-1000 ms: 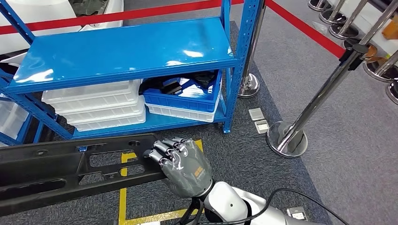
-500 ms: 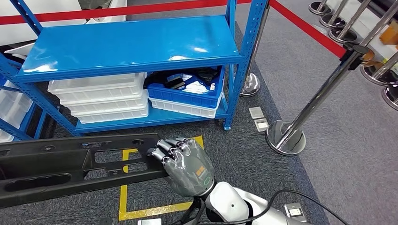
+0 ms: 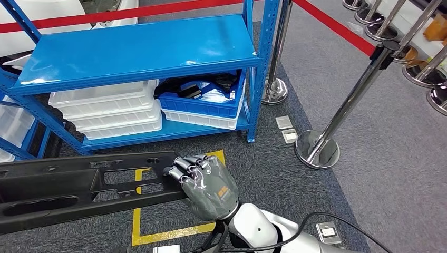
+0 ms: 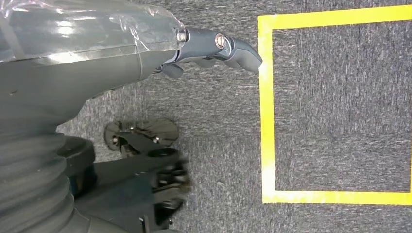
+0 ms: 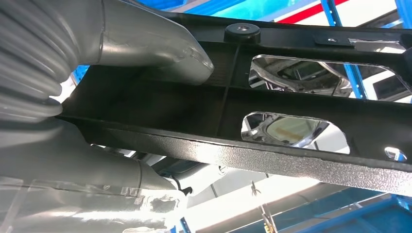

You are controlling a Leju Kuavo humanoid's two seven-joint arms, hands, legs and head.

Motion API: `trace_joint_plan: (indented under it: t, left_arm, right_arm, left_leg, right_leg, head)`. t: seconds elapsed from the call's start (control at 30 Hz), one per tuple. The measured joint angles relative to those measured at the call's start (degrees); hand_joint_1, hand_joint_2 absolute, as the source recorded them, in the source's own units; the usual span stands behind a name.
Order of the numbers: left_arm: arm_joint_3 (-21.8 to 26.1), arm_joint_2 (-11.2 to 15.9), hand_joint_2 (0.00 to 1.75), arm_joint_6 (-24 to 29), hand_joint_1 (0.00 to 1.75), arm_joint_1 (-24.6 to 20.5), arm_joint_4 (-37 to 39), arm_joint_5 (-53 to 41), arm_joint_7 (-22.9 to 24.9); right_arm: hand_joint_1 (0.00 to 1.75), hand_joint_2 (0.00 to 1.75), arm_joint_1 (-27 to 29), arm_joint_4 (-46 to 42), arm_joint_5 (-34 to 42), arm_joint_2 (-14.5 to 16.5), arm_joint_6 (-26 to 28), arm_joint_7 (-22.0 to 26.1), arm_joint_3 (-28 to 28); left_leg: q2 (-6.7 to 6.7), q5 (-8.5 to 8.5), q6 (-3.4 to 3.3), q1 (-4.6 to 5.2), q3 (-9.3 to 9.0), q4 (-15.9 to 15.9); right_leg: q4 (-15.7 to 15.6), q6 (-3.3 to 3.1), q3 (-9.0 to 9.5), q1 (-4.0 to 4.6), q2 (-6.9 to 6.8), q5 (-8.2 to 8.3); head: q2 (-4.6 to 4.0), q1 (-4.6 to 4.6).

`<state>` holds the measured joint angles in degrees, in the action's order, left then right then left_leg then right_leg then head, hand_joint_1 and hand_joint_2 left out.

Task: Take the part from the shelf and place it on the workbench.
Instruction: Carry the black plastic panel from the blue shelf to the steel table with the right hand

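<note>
The long black perforated plastic part (image 3: 79,187) lies crosswise before the robot, its near end clasped by the right hand (image 3: 208,184), fingers (image 3: 182,167) curled over its top edge, thumb beneath.

The right hand (image 3: 208,184) has a dark grey shell with an orange marking on its back, glossy fingers (image 3: 184,167) and a silver wrist (a black cable loops at its five o'clock). The left hand (image 4: 97,53) wears clear film, with two screws on a finger.

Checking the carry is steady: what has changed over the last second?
Only the camera shifted: the whole picture moved, so the blue shelf and stanchion base sit slightly differently. The right hand still grips the black part at the same end.
</note>
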<state>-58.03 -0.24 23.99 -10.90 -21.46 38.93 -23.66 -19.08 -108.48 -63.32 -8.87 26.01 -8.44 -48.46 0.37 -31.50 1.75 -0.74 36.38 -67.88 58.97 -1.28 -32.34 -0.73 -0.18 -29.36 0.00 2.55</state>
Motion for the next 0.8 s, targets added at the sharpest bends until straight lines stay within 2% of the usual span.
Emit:
trace_joint_plan:
  t: [0.07,0.1,0.17,0.23,0.3,0.37,0.4,0.43,0.47,0.53,0.57,0.6,0.67,0.73,0.8]
  left_arm:
    - [0.0,0.01,1.75,0.01,0.0,-0.06,0.0,0.02,-0.03]
    - [0.0,0.02,1.75,0.01,0.0,-0.04,0.0,0.04,-0.05]
    - [0.0,0.02,1.75,0.01,0.0,0.08,0.0,0.1,-0.08]
    - [0.0,0.02,1.75,0.01,0.0,0.11,0.0,0.15,-0.12]
    - [0.0,0.01,1.75,0.01,0.0,0.05,0.0,0.17,-0.18]
    - [0.0,0.01,1.75,0.01,0.0,0.12,0.0,0.19,-0.21]
    - [0.0,0.02,1.75,0.01,0.0,0.17,0.0,0.21,-0.21]
    - [0.0,0.02,1.75,0.01,0.0,0.22,0.0,0.22,-0.21]
    - [0.0,0.02,1.75,0.01,0.0,0.23,0.0,0.23,-0.21]
    - [0.01,0.01,1.75,0.01,0.0,0.18,0.0,0.23,-0.22]
    - [0.01,0.0,1.75,0.01,0.0,0.13,0.01,0.22,-0.24]
    - [0.02,0.0,1.75,0.01,0.0,0.11,0.01,0.22,-0.26]
    - [0.02,0.0,1.75,0.0,0.0,0.11,0.02,0.23,-0.29]
    - [0.02,0.01,1.75,0.0,0.0,0.16,0.02,0.27,-0.32]
    - [0.02,0.02,1.75,-0.01,0.0,0.13,0.02,0.34,-0.36]
  right_arm:
    - [1.75,1.75,-0.01,0.01,0.02,0.0,0.0,-0.02,0.08]
    - [1.75,1.75,-0.01,0.02,0.02,0.0,0.0,-0.04,0.12]
    - [1.75,1.75,-0.01,0.05,0.02,0.0,0.0,-0.08,0.18]
    - [1.75,1.75,-0.02,0.09,0.02,0.0,-0.05,-0.09,0.25]
    - [1.75,1.75,-0.02,0.13,0.02,0.0,-0.21,-0.09,0.37]
    - [1.75,1.75,0.04,0.21,0.02,-0.01,-0.4,-0.11,0.43]
    - [1.75,1.75,0.09,0.27,0.02,-0.01,-0.45,-0.13,0.44]
    - [1.75,1.75,0.13,0.31,0.02,-0.02,-0.49,-0.14,0.44]
    - [1.75,1.75,0.15,0.33,0.02,-0.02,-0.5,-0.15,0.44]
    - [1.75,1.75,0.13,0.34,0.02,-0.02,-0.5,-0.15,0.45]
    - [1.75,1.75,0.11,0.35,0.02,-0.02,-0.51,-0.15,0.46]
    - [1.75,1.75,0.09,0.37,0.02,-0.01,-0.55,-0.15,0.48]
    - [1.75,1.75,0.08,0.43,0.02,0.0,-0.77,-0.18,0.5]
    - [1.75,1.75,0.04,0.48,0.02,0.0,-1.04,-0.23,0.51]
    - [1.75,1.75,-0.1,0.49,0.02,0.01,-1.36,-0.27,0.51]
  left_leg:
    - [-0.01,2.18,-0.55,0.2,-3.42,7.03]
    - [-0.03,2.36,-0.76,0.33,-3.94,8.55]
    - [-0.1,2.41,-1.22,0.39,-3.84,9.05]
    - [-0.1,2.86,-1.99,0.12,-3.79,9.53]
    - [-0.05,3.24,-2.65,0.0,-3.7,9.89]
    - [-0.09,3.34,-2.89,0.16,-3.46,9.87]
    - [-0.15,3.37,-2.94,0.23,-3.38,9.82]
    - [-0.25,3.38,-2.95,0.27,-3.33,9.75]
    - [-0.44,3.37,-2.94,0.29,-3.32,9.65]
    - [-0.9,3.28,-2.79,0.26,-3.31,9.39]
    - [-1.16,3.24,-2.62,0.32,-3.14,9.14]
    - [-1.36,3.28,-2.36,0.32,-2.9,8.96]
    - [-1.7,3.53,-1.73,0.33,-2.43,8.84]
    - [-1.88,3.42,-1.09,0.34,-2.29,8.72]
    - [-1.66,1.13,-0.39,0.32,-1.0,5.43]
  right_leg:
    - [0.23,0.41,-0.2,0.18,0.04,0.03]
    - [0.26,0.72,-0.36,0.24,0.04,0.11]
    - [0.12,1.42,-0.57,0.28,0.01,0.38]
    - [1.08,2.0,-0.94,0.26,0.02,-0.65]
    - [6.21,2.33,-3.05,0.22,0.08,-4.08]
    - [13.95,2.48,-6.39,0.23,0.1,-7.63]
    - [16.4,2.51,-7.42,0.22,0.1,-8.25]
    - [17.06,2.5,-7.63,0.22,0.1,-7.9]
    - [15.14,2.39,-6.62,0.22,0.12,-6.34]
    - [7.09,2.04,-2.69,0.2,0.51,-2.28]
    - [3.29,1.89,-0.96,0.22,0.91,-0.88]
    - [1.12,1.74,-0.09,0.26,1.27,-0.34]
    - [0.12,1.5,0.03,0.44,1.55,-0.36]
    - [-0.19,0.88,-0.02,0.3,1.08,-0.04]
    - [-0.61,0.26,0.03,-0.02,0.38,0.31]
  head:
    - [0.0,-0.09]
    - [0.0,-0.1]
    - [0.0,-0.09]
    - [0.0,0.03]
    - [0.0,0.45]
    - [0.0,0.85]
    - [0.0,0.92]
    - [0.0,0.97]
    - [0.0,1.02]
    - [0.0,1.12]
    - [0.0,1.14]
    - [0.0,1.14]
    - [0.0,1.09]
    - [0.0,1.09]
    - [0.0,0.62]
